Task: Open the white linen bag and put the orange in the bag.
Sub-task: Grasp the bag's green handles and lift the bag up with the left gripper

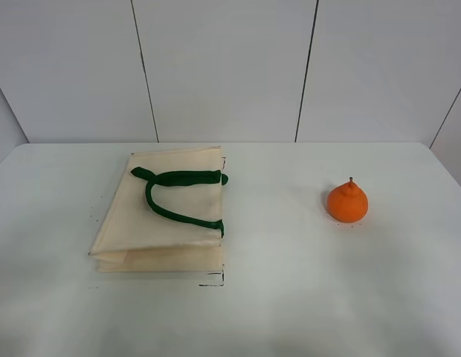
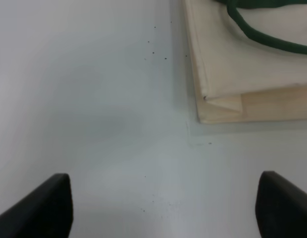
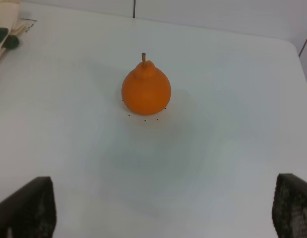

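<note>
The white linen bag [image 1: 167, 216] lies flat and folded on the left of the table, its dark green handles [image 1: 175, 195] resting on top. A corner of it shows in the left wrist view [image 2: 247, 64]. The orange [image 1: 347, 201] stands upright on the right of the table, stem up; it also shows in the right wrist view [image 3: 145, 89]. My left gripper [image 2: 163, 208] is open and empty over bare table beside the bag's corner. My right gripper [image 3: 161, 210] is open and empty, some way short of the orange. Neither arm shows in the exterior high view.
The white table [image 1: 290, 297] ends at a white panelled wall [image 1: 230, 67] behind. Small black marks [image 1: 213, 281] sit at the bag's front corner.
</note>
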You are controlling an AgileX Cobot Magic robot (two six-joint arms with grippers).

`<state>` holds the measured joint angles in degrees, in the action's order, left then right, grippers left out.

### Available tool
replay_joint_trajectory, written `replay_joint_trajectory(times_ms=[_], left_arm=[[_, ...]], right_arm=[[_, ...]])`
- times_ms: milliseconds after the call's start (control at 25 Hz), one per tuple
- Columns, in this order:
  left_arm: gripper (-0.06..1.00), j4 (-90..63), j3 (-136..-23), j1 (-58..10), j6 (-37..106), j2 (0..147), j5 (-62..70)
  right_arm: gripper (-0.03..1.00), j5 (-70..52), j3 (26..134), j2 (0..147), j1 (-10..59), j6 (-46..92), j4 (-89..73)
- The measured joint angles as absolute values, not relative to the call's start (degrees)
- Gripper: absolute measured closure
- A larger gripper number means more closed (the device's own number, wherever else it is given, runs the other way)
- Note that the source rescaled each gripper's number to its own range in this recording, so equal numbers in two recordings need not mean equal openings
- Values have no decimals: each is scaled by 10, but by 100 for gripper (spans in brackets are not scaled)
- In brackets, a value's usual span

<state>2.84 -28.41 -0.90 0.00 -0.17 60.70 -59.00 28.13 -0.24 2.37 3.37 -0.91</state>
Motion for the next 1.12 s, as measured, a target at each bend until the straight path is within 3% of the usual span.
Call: replay_joint_trajectory(times_ms=[600, 840, 1120], left_arm=[[-6, 28, -305, -9, 0, 27, 606], [-6, 28, -379, -9, 0, 216, 599], [-6, 28, -520, -9, 0, 543, 586]], right_arm=[[-3, -590, 281, -2, 24, 34, -9], [-3, -590, 281, -2, 24, 34, -9], [-3, -590, 281, -2, 24, 34, -9]])
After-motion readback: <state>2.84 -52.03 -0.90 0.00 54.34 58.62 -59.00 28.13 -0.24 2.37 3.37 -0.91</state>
